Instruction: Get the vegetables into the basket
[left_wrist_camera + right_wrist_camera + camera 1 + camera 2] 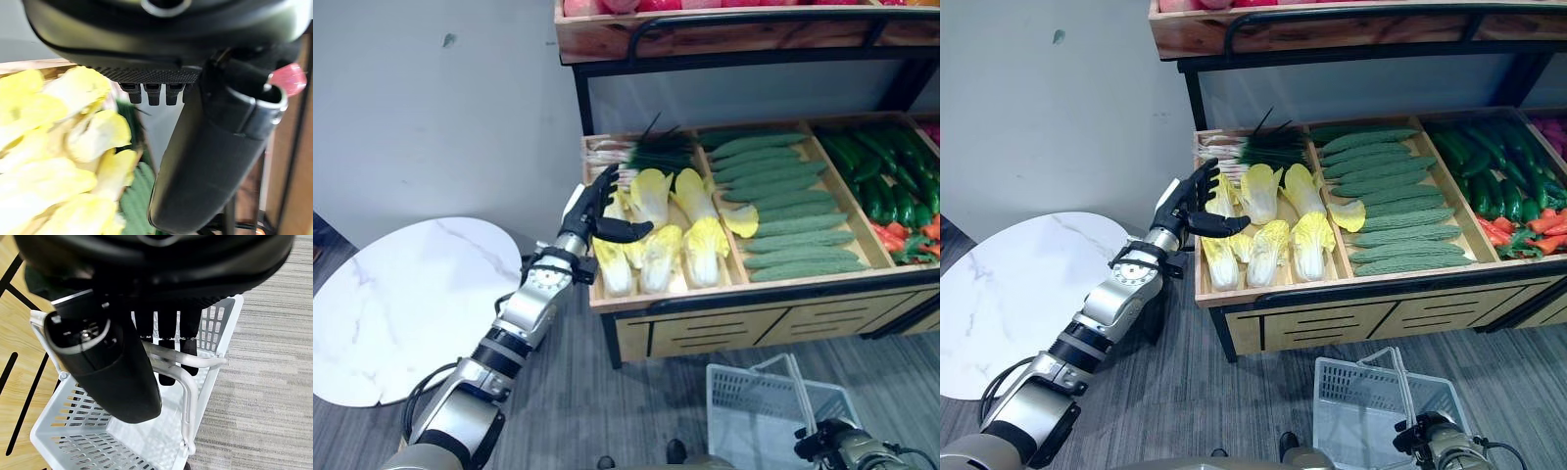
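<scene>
I see my left hand [597,211] reaching over the left front corner of a wooden produce stand [744,299], fingers straight and thumb spread, holding nothing. It hangs just above the yellow-leaved cabbages [656,235] that fill the near left compartment; I cannot tell whether the fingertips touch the leaves. Behind the cabbages lies a bunch of green onions [636,149]. The middle compartment holds rows of bumpy green gourds [783,211], and the right one holds dark green peppers [886,176] with orange carrots [911,240] at its near end. An upper shelf [705,29] of the stand overhangs the back of the trays. To the left of the stand sits a round white marble surface [401,304], with my left arm crossing above its right edge. My right hand [161,333] is low at the right, its fingers curled around the handle of the white plastic basket [73,431], which hangs over the grey floor [568,392] in front of the stand.
</scene>
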